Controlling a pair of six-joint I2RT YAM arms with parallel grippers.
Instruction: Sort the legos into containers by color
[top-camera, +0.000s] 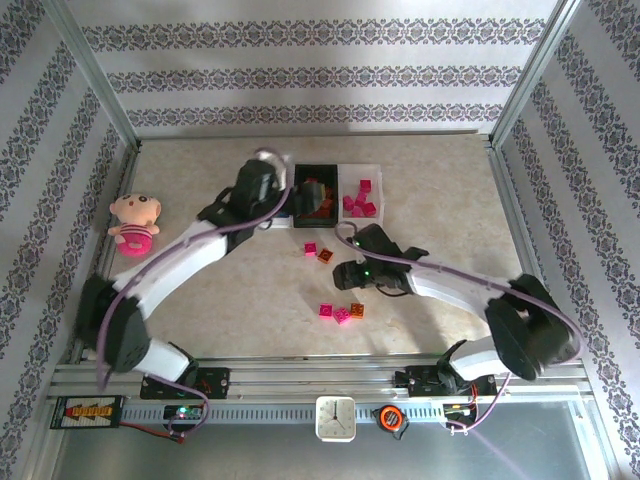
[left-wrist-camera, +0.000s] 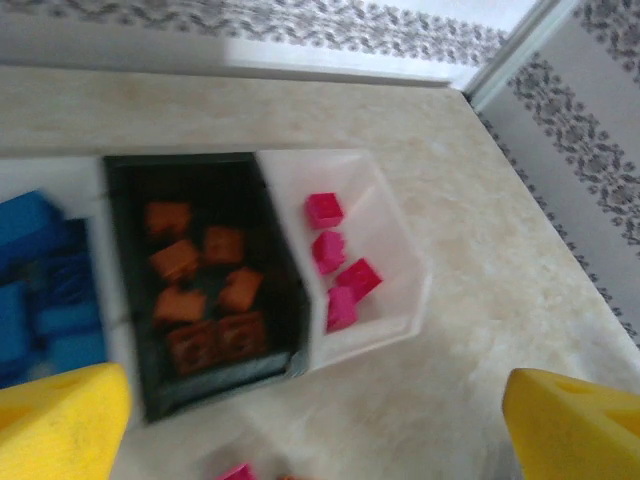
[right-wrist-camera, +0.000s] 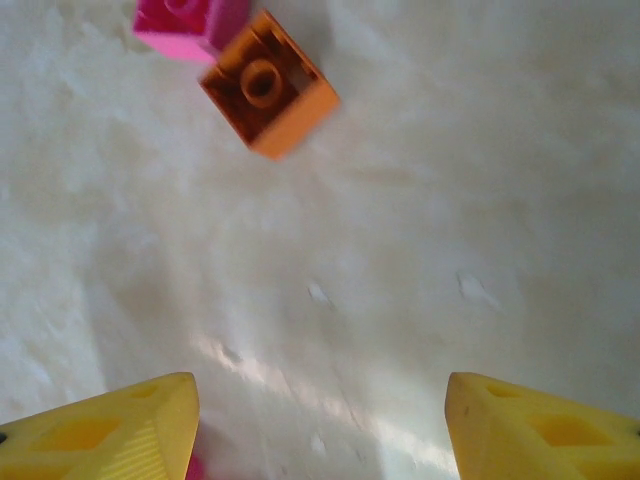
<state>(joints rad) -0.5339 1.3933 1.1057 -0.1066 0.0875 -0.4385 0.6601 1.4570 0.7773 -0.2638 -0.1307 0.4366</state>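
From above, the left tool (top-camera: 266, 160) hovers over the bins (top-camera: 362, 166), and the right tool (top-camera: 350, 277) hangs above the loose bricks (top-camera: 342, 314) on the worktop (top-camera: 440, 210).

On the left wrist the tool is spread and empty. Below it the black bin (left-wrist-camera: 118, 260) holds orange and the white bin (left-wrist-camera: 397, 215) pink.

On the right wrist the tool is likewise released, probably lining up on the orange brick (right-wrist-camera: 268, 86).

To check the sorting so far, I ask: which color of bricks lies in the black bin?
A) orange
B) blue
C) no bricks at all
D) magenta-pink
A: in the left wrist view the black bin holds orange bricks.
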